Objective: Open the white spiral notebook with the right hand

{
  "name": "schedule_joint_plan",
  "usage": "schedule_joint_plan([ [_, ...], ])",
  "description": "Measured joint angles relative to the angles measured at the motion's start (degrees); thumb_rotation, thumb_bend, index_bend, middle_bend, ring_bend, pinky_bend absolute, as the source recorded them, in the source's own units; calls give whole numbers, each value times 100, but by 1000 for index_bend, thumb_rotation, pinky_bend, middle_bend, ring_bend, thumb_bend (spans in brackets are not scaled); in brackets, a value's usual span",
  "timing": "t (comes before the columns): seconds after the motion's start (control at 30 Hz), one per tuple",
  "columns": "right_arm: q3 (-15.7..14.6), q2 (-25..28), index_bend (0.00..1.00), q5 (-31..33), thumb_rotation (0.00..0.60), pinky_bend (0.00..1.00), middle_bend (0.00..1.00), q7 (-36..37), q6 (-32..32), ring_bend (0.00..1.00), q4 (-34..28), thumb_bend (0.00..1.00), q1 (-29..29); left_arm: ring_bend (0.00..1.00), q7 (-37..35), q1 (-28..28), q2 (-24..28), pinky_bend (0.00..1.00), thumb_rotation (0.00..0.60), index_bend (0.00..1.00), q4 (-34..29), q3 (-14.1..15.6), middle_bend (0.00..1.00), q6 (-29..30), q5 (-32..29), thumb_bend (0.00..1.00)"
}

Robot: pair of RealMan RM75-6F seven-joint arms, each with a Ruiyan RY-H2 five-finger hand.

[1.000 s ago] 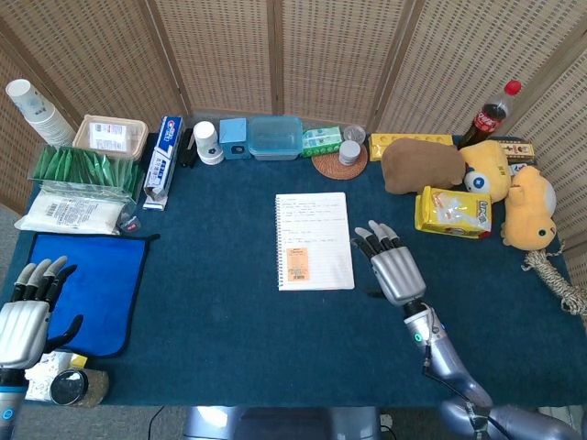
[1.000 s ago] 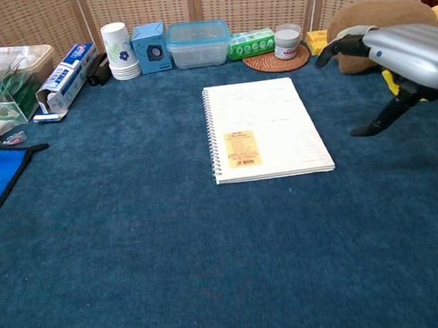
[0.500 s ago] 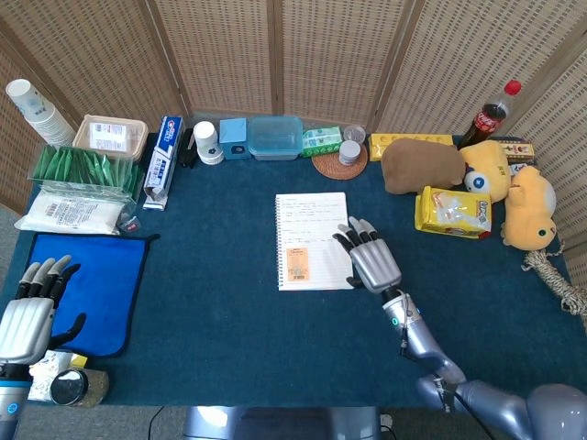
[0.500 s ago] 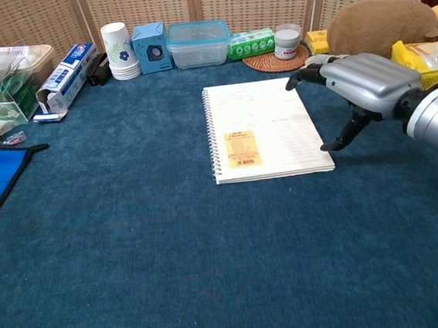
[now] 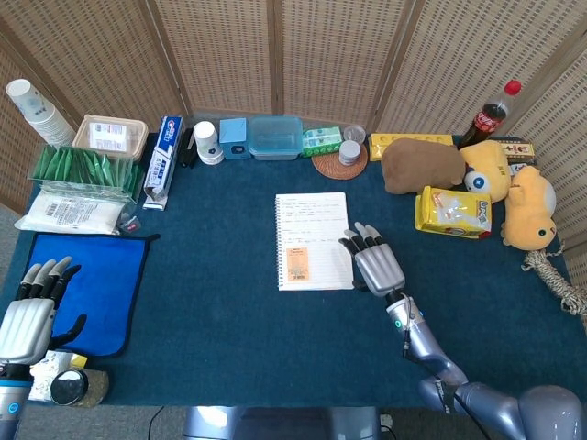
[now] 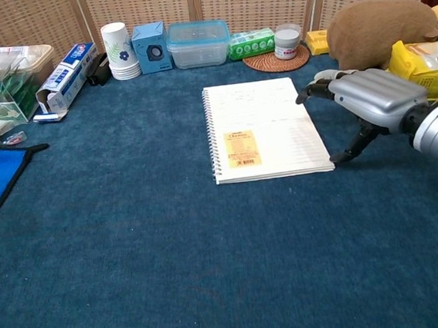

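My left hand [image 5: 26, 316] waits at the lower left of the head view, fingers spread and empty, over the left part of the blue mat [image 5: 92, 280]. The white spiral notebook [image 6: 262, 129] lies closed at the middle of the frame, spiral on its left. My right hand [image 6: 368, 99] hovers at its right edge, fingers apart, holding nothing. I judge this the approach; next I must catch the cover's free edge and lift it leftward.

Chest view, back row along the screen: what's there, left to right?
Toothpaste box → paper cups → small blue box → clear lidded container → green packet → small jar on a woven coaster.
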Motion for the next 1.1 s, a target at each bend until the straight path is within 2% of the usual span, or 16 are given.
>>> schedule_joint_plan([
  [1.1,-118,84,175,95,600,129,190,-85,83,45,-23,75,47,23,-69,0,-48,0,600,214,76,41,87,61,16,305],
])
